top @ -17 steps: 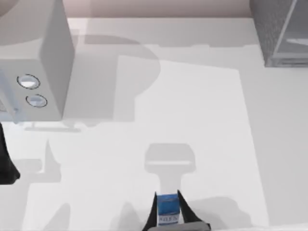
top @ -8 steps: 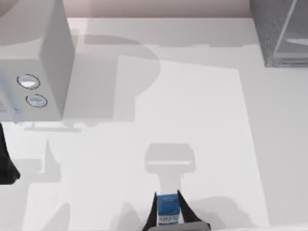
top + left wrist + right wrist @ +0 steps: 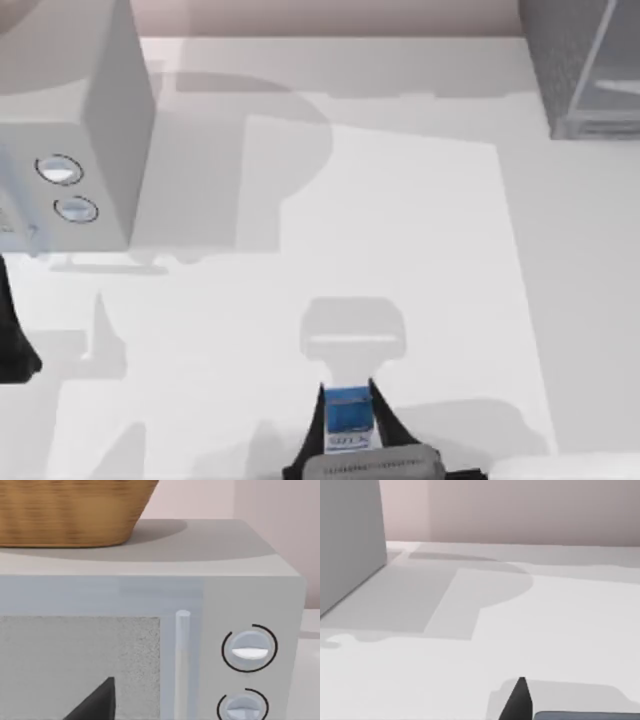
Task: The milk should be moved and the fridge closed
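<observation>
Milk point(image 3: 350, 418) sits at the near edge of the counter point(image 3: 420, 250), clamped between the two dark fingers of my right gripper point(image 3: 351, 420). My left arm is parked at the counter's left edge below the microwave point(image 3: 70, 130), and I cannot tell how its gripper stands. The fridge point(image 3: 580, 60) is at the far right corner, well apart from the carton.
</observation>
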`<state>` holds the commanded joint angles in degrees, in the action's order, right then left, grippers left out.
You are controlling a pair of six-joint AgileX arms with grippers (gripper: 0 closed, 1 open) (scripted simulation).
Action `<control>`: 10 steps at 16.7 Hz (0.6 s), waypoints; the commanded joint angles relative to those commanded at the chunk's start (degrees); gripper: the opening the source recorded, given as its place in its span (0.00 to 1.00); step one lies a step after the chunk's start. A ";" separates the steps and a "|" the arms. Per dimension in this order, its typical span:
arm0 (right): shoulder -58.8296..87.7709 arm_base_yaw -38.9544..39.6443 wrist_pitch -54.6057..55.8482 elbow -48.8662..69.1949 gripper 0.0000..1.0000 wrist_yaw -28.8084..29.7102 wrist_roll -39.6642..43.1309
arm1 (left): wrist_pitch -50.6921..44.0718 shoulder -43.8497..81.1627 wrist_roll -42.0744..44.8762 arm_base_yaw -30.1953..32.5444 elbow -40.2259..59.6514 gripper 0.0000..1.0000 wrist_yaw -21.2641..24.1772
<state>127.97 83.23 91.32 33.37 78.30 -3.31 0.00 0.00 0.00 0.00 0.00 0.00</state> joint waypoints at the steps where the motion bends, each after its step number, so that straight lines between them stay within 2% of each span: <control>1: -0.41 0.02 -0.34 -0.08 0.00 0.01 -0.04 | 0.00 0.00 0.00 0.00 0.00 1.00 0.00; 6: -0.67 -0.63 -0.28 0.13 0.00 -0.64 -0.11 | 0.00 0.00 0.00 0.00 0.00 1.00 0.00; 10: -5.29 -8.55 -2.26 -0.32 0.00 -8.36 0.27 | 0.00 0.00 0.00 0.00 0.00 1.00 0.00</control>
<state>122.67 74.69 89.06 33.05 69.94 -3.04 0.00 0.00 0.00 0.00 0.00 0.00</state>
